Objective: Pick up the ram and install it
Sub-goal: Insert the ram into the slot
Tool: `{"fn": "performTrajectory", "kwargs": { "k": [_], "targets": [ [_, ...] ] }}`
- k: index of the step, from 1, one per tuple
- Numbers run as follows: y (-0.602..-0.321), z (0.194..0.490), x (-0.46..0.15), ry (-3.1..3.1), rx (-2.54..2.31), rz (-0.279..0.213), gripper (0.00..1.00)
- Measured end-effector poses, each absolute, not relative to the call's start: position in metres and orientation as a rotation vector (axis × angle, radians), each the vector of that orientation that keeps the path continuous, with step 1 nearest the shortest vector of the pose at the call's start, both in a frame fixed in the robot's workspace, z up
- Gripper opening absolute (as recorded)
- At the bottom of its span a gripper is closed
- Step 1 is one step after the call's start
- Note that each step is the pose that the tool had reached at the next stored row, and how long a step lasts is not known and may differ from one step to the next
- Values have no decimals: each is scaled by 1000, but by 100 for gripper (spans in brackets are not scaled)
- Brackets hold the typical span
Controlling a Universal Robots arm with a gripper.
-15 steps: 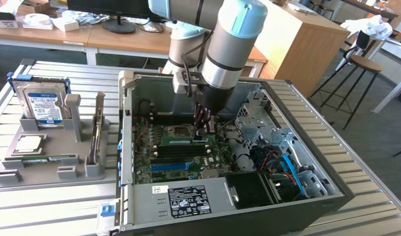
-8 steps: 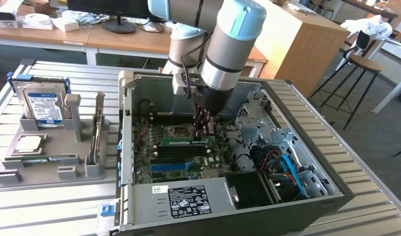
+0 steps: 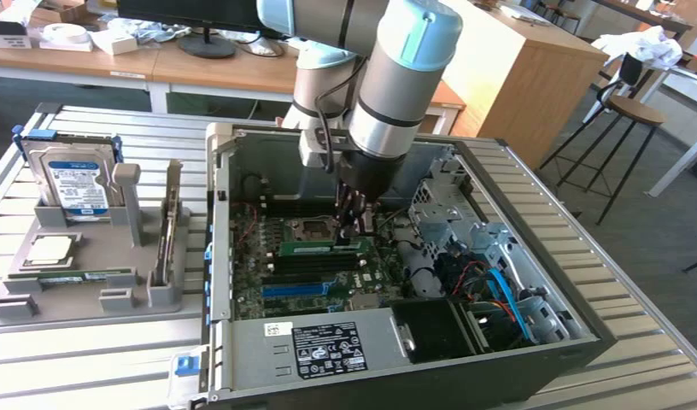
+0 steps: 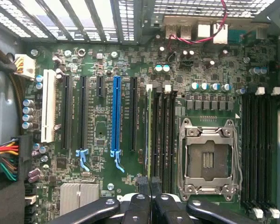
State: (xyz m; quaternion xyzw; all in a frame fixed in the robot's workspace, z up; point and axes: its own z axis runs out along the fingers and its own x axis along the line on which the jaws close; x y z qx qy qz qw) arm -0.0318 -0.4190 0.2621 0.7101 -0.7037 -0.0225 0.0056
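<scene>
Jaws closed on the ram (image 4: 149, 135), edge-on at the wrist, broadside green in the exterior view

The arm (image 3: 395, 94) is wearing silver-grey tubular shells with pale blue joint caps (image 3: 430, 38), a black cable (image 3: 324, 101) trailing alongside; the black tool (image 4: 150, 183) is showing round silver screws (image 4: 140, 197) on its linkages.
</scene>
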Motion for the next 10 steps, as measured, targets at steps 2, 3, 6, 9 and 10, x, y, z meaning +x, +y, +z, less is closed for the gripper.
{"fn": "performTrajectory", "kwargs": {
  "k": [2,3,6,9,10],
  "targets": [
    [-419,262,-32,-2203,2223,-70,11],
    [-418,262,-32,-2203,2223,-71,11],
    [-417,261,-32,-2203,2223,-70,11],
    [-417,261,-32,-2203,2223,-70,11],
    [-416,261,-32,-2204,2222,-70,11]
  ]
}}
